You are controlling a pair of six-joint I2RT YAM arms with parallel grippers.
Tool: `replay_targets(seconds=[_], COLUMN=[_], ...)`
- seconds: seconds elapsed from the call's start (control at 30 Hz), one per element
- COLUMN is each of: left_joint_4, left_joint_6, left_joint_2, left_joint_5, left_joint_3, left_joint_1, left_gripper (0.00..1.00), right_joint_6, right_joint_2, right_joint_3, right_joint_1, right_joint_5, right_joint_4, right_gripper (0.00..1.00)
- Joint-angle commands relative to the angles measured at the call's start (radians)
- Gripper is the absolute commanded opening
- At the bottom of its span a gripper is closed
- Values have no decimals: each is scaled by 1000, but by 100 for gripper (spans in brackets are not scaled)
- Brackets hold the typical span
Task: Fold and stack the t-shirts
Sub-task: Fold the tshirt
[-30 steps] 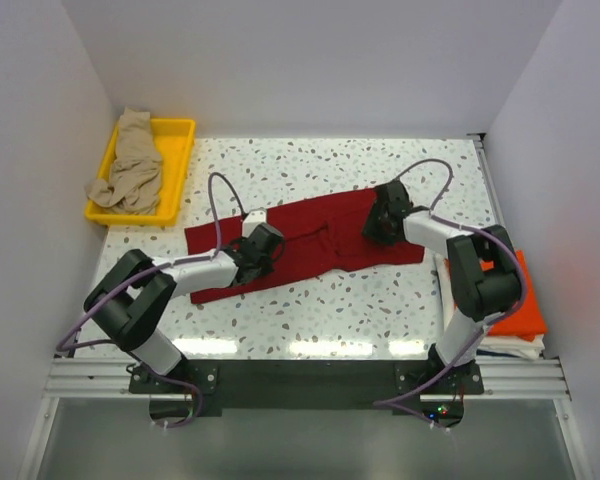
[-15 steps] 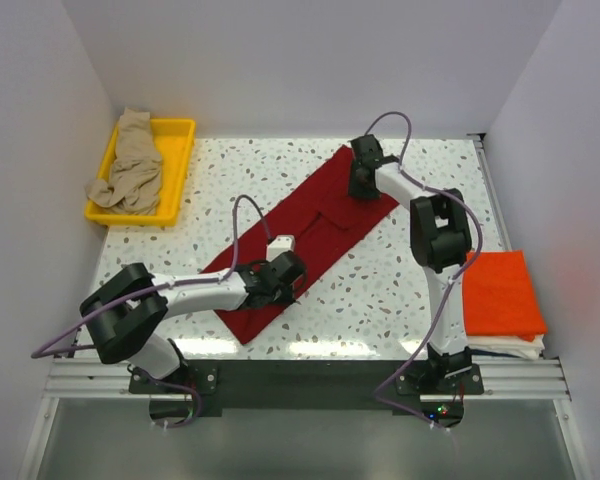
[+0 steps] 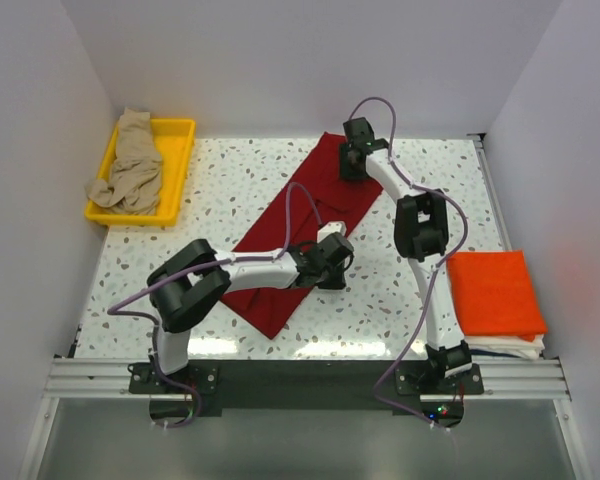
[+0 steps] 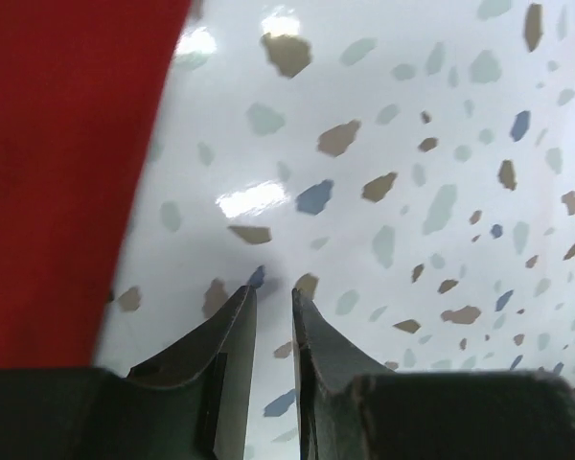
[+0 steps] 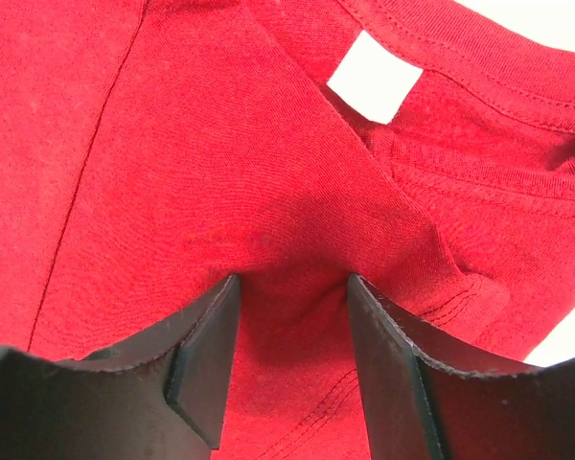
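Observation:
A dark red t-shirt (image 3: 320, 195) lies flat in a diagonal strip, from the far middle of the table to its near left. My right gripper (image 3: 353, 160) rests on its far end. In the right wrist view its jaws (image 5: 292, 280) stand open, tips pressed on the red cloth (image 5: 172, 115) just below the collar and white label (image 5: 374, 77). My left gripper (image 3: 332, 252) sits at the shirt's right edge. Its jaws (image 4: 272, 290) show a narrow empty gap over bare table, with the red cloth (image 4: 57, 144) to their left.
A folded bright orange t-shirt (image 3: 492, 293) lies on a white one (image 3: 510, 347) at the near right edge. A crumpled tan t-shirt (image 3: 130, 165) fills the yellow tray (image 3: 180, 150) at the far left. White walls close in on three sides.
The red shirt has swung from lying across the table to a steep diagonal. My right gripper moved to the far edge and opened a little; my left swept right along the near part.

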Motion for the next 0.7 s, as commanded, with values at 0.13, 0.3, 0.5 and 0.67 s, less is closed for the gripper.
replay_targets(seconds=[0.13,0.3,0.5,0.67], left_joint_4=[-49,-100,-209,-200], left_joint_6=[87,204,333,413], left_joint_2=[-56,-176,-239,-221], left_joint_5=[-57,-148,-244,-223], left_joint_3=[107,26,-43,-88], left_joint_1=[40,126,178,180], left_gripper=[30,30,30,26], right_joint_6=[-41,-3,94,229], right_joint_2=[0,-113,-271,-362], right_joint_3=[-8,-85,-160,-342], right_joint_1=[-4,-4,-4,1], right_joint_5=[-62,-70,-128,-207], right_joint_4=[-50,4,36,132], right_gripper=[57,68,74,71])
